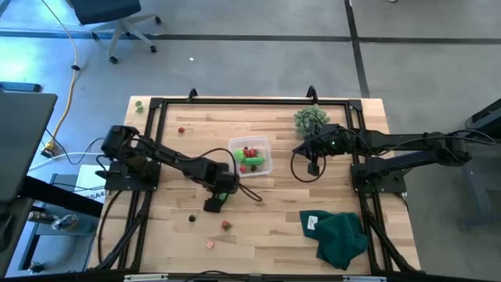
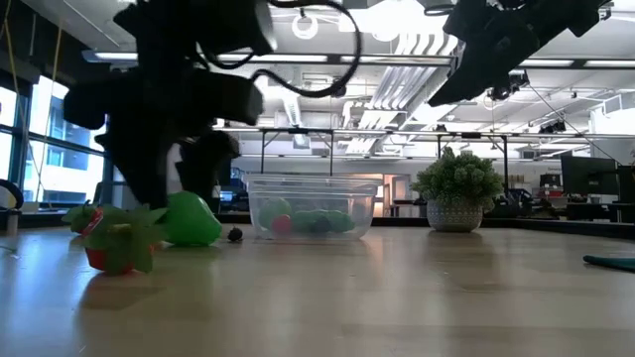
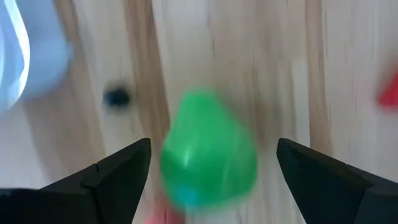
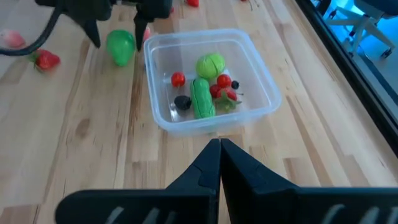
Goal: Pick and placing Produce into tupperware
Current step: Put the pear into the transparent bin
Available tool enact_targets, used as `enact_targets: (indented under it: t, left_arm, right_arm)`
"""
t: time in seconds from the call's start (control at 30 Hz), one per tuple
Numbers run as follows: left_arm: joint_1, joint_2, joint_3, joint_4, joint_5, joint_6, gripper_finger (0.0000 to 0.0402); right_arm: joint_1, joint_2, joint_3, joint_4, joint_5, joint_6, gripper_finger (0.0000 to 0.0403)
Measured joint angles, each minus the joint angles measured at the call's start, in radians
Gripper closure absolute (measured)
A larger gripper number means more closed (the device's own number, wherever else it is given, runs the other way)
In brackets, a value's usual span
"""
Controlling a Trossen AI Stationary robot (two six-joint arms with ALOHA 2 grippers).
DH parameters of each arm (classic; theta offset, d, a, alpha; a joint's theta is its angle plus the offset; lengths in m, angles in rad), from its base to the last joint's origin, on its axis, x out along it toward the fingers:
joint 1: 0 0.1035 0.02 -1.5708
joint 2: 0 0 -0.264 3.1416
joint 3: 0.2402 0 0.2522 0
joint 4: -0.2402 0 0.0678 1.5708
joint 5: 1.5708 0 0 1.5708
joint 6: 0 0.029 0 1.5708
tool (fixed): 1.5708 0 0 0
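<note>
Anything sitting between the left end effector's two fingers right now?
Yes: a green produce piece lies on the wood between the open fingers of the left end effector, shown in the left wrist view.

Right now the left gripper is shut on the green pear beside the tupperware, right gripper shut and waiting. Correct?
Not quite. The left gripper is open, its fingers either side of the green pear, as the left wrist view shows. The pear does sit beside the tupperware, and the right gripper is shut, waiting.
</note>
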Motion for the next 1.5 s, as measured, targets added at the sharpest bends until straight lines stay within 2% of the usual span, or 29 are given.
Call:
enact_targets:
  t: [0.97,1.3,1.5]
  left_arm:
    - [0.0,0.048,0.0,0.022,-0.03,0.034,0.0067]
    - [0.0,0.048,0.0,0.013,-0.042,0.029,0.0129]
    - [0.0,0.048,0.0,0.005,-0.042,0.029,0.0146]
  right_arm:
    - [0.0,0.0,0.0,-0.011,0.0,0.0,0.0401]
    - [0.0,0.0,0.0,-0.011,0.0,0.0,0.0401]
    - [0.0,0.0,0.0,-0.011,0.0,0.0,0.0401]
